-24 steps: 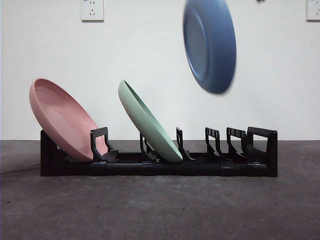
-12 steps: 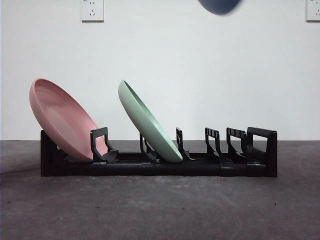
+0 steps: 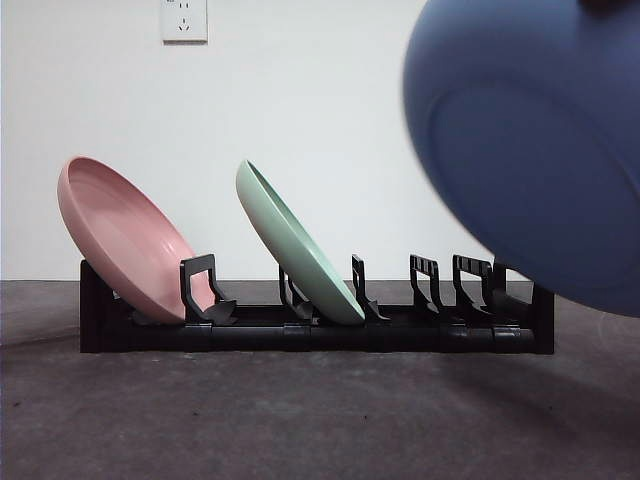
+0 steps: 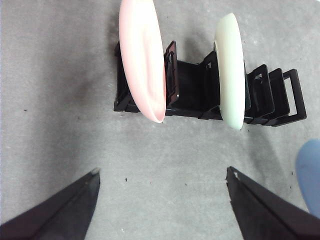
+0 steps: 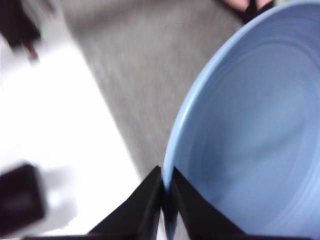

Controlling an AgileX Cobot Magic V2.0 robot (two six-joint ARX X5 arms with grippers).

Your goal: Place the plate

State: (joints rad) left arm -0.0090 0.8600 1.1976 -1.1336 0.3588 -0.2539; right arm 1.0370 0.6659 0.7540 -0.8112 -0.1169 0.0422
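A blue plate [image 3: 535,140] fills the upper right of the front view, close to the camera, its underside facing it. My right gripper [image 5: 166,192] is shut on the blue plate [image 5: 250,145] at its rim. The black rack [image 3: 320,325] stands on the table with a pink plate [image 3: 125,235] leaning in its left slot and a green plate [image 3: 295,245] in a middle slot. My left gripper [image 4: 162,182] hangs open above the table in front of the rack [image 4: 210,95], holding nothing; the blue plate's edge [image 4: 310,175] shows beside it.
Several rack slots [image 3: 450,285] to the right of the green plate hold nothing. A wall socket [image 3: 184,20] sits on the white wall behind. The grey table [image 3: 250,420] stretches in front of the rack.
The blue plate rose out of the top of the front view, then came back down much nearer the camera, now large at the right and covering the rack's right end.
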